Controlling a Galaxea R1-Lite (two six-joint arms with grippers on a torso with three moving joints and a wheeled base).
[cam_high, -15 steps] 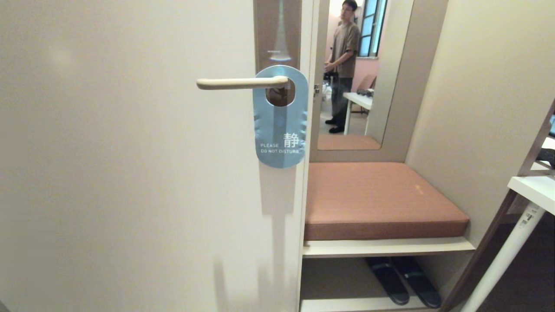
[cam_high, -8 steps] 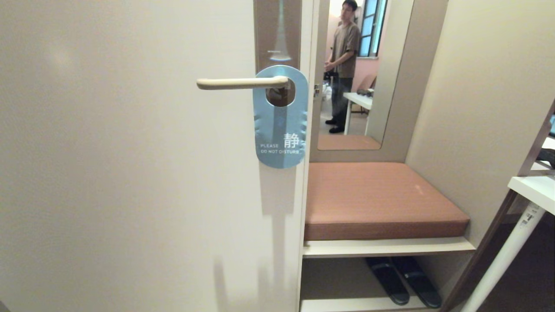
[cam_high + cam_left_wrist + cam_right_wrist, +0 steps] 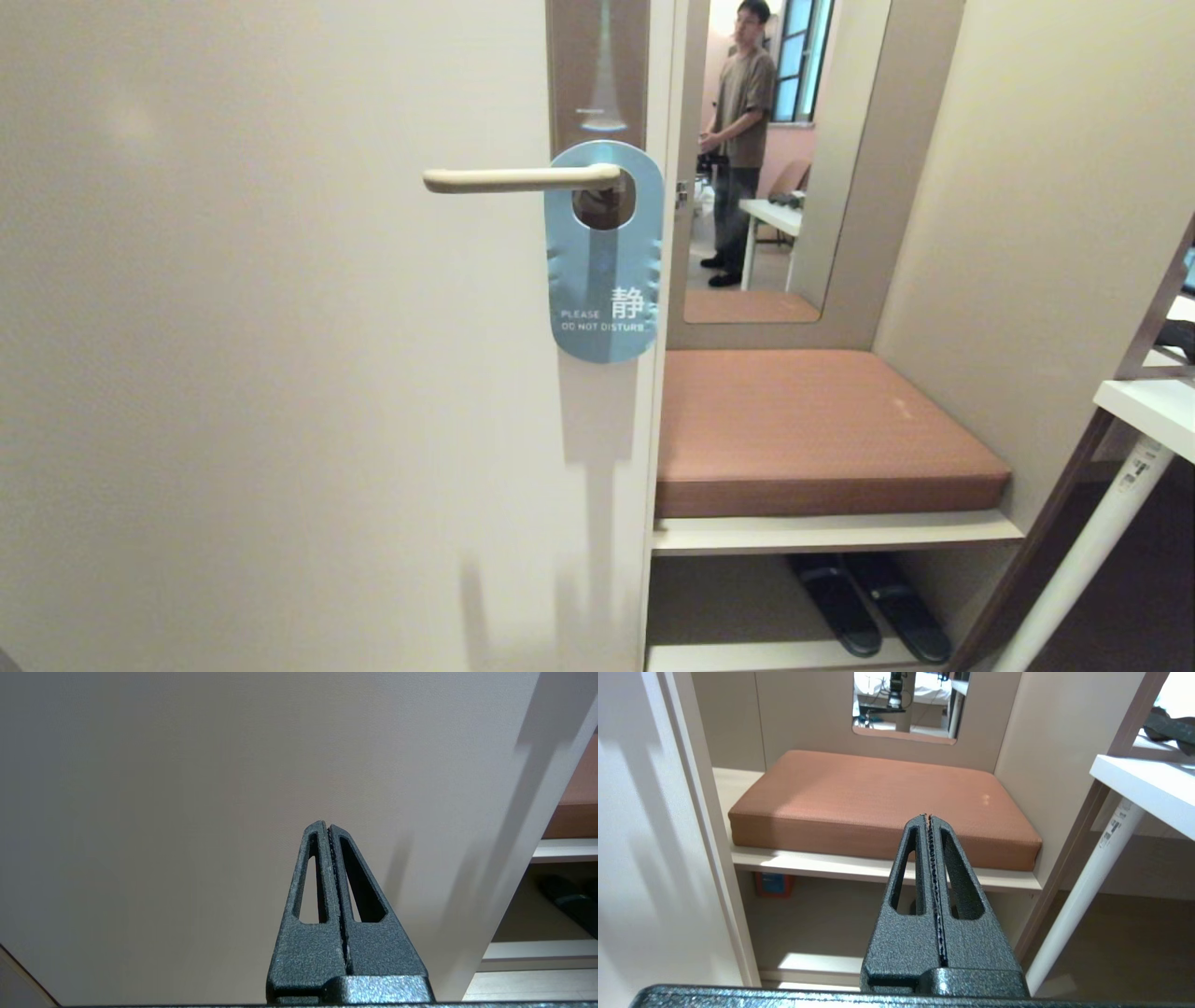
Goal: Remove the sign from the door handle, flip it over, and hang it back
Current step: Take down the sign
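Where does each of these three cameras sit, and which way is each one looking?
Head view: from the robot's head, forward and down at the door, with the sign on the door handle; none of the robot's body shows.
Left wrist view: behind the shut left pincer, facing the bare door.
Right wrist view: behind the shut right pincer, facing the brown cushion and mirror.
Shared: head and right wrist views both show the cushion, mirror and white table leg.

Brown bench cushion (image 3: 822, 425) beneath wall mirror (image 3: 780, 159)
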